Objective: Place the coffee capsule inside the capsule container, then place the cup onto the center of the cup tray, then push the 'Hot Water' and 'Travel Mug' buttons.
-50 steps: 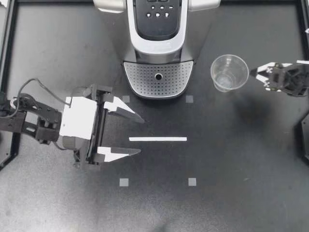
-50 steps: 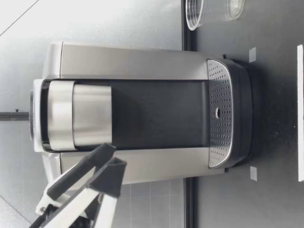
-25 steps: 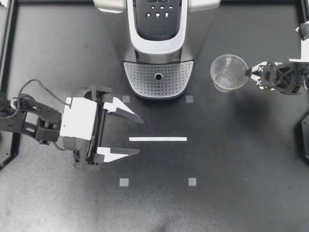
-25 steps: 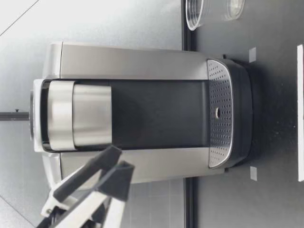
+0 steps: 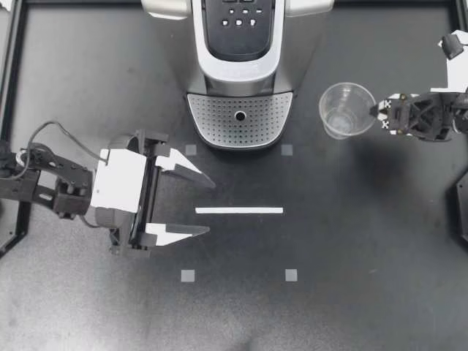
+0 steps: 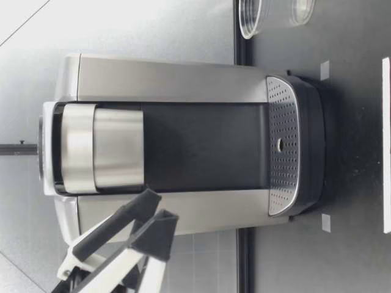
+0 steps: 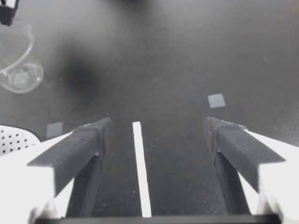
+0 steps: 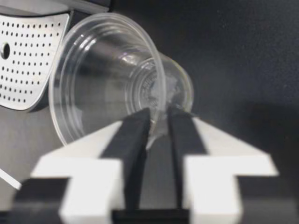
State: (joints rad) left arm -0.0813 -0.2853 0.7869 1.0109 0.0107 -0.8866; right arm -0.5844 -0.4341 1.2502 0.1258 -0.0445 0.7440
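The left tool [image 5: 211, 207] hung over the surface [image 5: 365, 241] in front of the coffee machine [image 5: 240, 66], toward the left arm's side. Its fingers were spread wide apart and held nothing. Seen from its wrist, the white strip [image 7: 140, 172] on the surface ran between the two fingers [image 7: 84, 144], closer to one of them.

The clear cup [image 5: 347, 110] stood upright on the surface just beside the coffee machine, on the right arm's side. It was level with the perforated cup tray [image 5: 212, 121] at the machine's front but not on it. The right tool [image 5: 380, 115] was at the cup's rim, on the side facing away from the coffee machine. Its fingers were drawn almost together and closing on the cup's thin wall, with one finger [image 8: 135, 130] inside the rim and the other outside.

The buttons [image 5: 240, 18] on the coffee machine's top panel were well apart from both tools.
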